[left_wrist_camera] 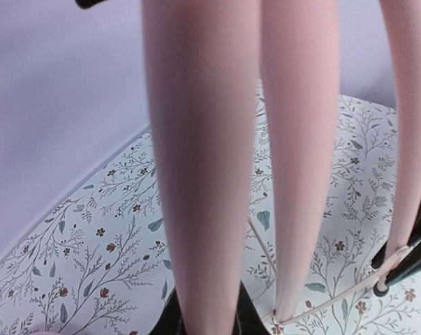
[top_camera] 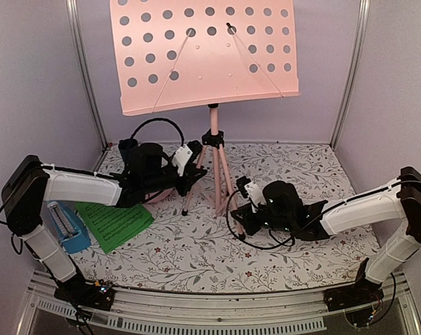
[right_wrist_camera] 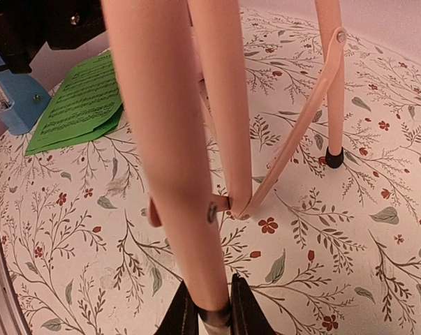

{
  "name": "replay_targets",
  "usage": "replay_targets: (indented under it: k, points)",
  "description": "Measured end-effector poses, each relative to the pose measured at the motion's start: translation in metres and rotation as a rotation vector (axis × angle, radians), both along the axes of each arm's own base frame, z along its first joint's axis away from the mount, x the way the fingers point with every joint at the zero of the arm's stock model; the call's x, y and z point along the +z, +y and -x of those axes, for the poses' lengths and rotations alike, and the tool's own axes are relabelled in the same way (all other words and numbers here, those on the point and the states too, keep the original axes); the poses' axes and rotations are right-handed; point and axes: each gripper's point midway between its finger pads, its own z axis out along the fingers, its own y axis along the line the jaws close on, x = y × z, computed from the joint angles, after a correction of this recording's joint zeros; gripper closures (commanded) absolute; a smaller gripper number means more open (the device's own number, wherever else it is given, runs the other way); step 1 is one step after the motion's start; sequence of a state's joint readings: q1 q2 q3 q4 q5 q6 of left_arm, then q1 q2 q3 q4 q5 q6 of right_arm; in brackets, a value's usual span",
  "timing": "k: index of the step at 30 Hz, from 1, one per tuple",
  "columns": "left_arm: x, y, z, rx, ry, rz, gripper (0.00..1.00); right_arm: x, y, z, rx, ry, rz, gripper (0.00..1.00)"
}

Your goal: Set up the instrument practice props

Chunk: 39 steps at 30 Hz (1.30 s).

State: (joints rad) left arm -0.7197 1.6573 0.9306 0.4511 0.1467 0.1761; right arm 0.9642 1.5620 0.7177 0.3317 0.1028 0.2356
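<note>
The pink music stand (top_camera: 210,70) stands upright at mid-table on the flowered cover (top_camera: 294,244), its perforated desk toward 12 o'clock; the left gripper (top_camera: 191,180) is pinched narrow on the tripod leg splayed toward 7 o'clock, the right gripper (top_camera: 237,209) likewise on the leg toward 5 o'clock. The green sheet-music pages (top_camera: 116,222) lie flat at 8 o'clock, partly under the left forearm; the blue metronome (top_camera: 65,227) sits just beside them by the left wall (top_camera: 35,84); a black cable (top_camera: 154,122) loops behind the left wrist. Bare cover shows at 6 and 3 o'clock; walls close the back and both sides.
</note>
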Motion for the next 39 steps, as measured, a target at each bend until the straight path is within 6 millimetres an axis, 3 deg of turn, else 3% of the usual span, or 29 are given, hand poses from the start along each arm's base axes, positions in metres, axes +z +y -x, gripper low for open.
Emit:
replay_targets:
  k: [12,33,39]
  points:
    - [-0.004,0.011,0.016,-0.029,-0.021,-0.030,1.00,-0.003,0.016,0.038,0.023,0.004,0.018,1.00]
    - [-0.004,0.013,0.019,-0.075,-0.042,-0.093,1.00,-0.008,0.024,0.057,0.020,0.029,-0.032,1.00]
    - [-0.007,0.028,0.029,-0.059,-0.053,-0.141,1.00,-0.011,0.030,0.071,0.047,0.048,-0.040,1.00]
